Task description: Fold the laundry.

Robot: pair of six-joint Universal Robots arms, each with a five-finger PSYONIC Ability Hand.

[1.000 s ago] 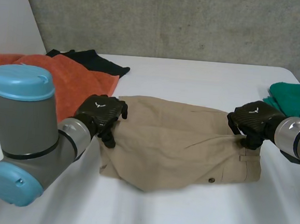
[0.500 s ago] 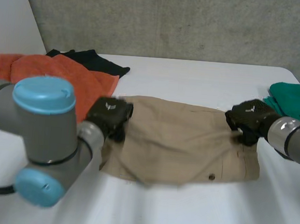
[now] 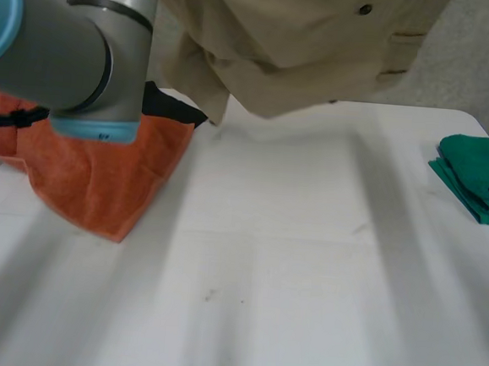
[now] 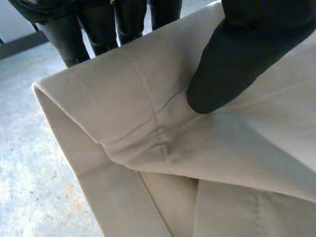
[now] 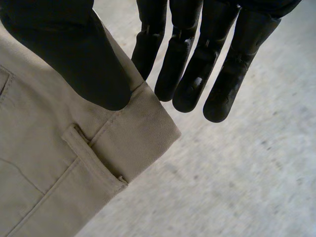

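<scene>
Wrist views: fingers (image 5: pixel 190 74) tight on trousers (image 4: pixel 123 123)

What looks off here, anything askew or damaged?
Nothing damaged or spilled. The khaki garment hangs creased in the air, pinched by the left hand and the right hand. The orange towel lies crumpled over a black cloth.

Plain khaki trousers (image 3: pixel 298 43) with a dark button (image 3: pixel 364 8) are seen above a white table (image 3: pixel 289 263). On the table, an orange towel (image 3: pixel 101 172), a black cloth (image 3: pixel 168 105) and a green cloth (image 3: pixel 478 176) are seen, all unpatterned. The left hand (image 4: pixel 232 59) and the right hand (image 5: pixel 74 49) are coloured black.
</scene>
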